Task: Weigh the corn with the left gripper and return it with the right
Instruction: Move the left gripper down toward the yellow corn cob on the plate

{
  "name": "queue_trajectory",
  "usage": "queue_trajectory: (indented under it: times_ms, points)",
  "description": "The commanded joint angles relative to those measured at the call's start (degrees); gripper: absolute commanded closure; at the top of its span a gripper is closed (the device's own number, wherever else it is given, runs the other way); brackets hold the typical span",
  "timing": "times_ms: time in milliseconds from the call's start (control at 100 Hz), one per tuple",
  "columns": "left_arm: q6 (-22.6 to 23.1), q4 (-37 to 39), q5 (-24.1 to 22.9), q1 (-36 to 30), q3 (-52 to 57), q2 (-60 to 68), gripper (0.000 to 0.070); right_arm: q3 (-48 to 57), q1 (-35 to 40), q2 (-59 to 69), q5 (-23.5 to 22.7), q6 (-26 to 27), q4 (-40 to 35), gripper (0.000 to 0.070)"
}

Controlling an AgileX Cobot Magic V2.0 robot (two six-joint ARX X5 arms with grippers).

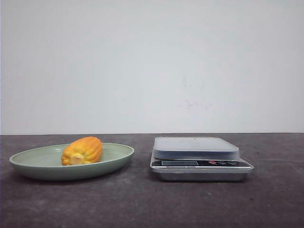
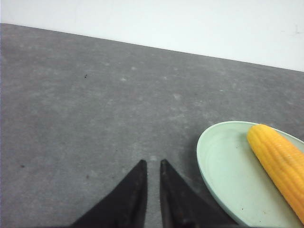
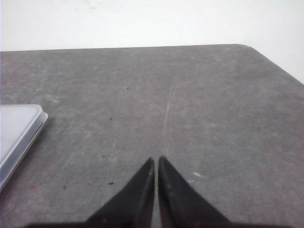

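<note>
On the counter (image 1: 142,204) ahead you see the corn (image 1: 82,151) lying in the green plate (image 1: 28,164), scale (image 1: 199,159) at its 3 o'clock awaiting it; your left gripper (image 2: 153,166) and right gripper (image 3: 156,161) both sit nearly closed, empty.

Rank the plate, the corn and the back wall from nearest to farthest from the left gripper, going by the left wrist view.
1. Green plate: its rim sits just beside the left gripper fingertips.
2. Corn: lying in the plate, beyond that near rim.
3. Back wall: past the table's far edge.
</note>
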Motion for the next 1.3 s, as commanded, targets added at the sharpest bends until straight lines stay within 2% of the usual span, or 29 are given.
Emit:
queue_trajectory:
  times_ms: [0,1150,1290]
  points:
    - [0.57,-0.2,0.04,-0.13,-0.9,-0.11,0.07,-0.26,-0.09,-0.13,-0.04,0.15,0.7,0.0693]
    - [0.57,-0.2,0.04,-0.11,-0.9,0.0,0.07,-0.26,-0.07,-0.13,-0.13,0.2,0.77,0.0693]
    - [0.57,-0.2,0.04,-0.11,-0.9,-0.02,0.07,-0.26,-0.04,-0.13,-0.57,1.44,0.72,0.0693]
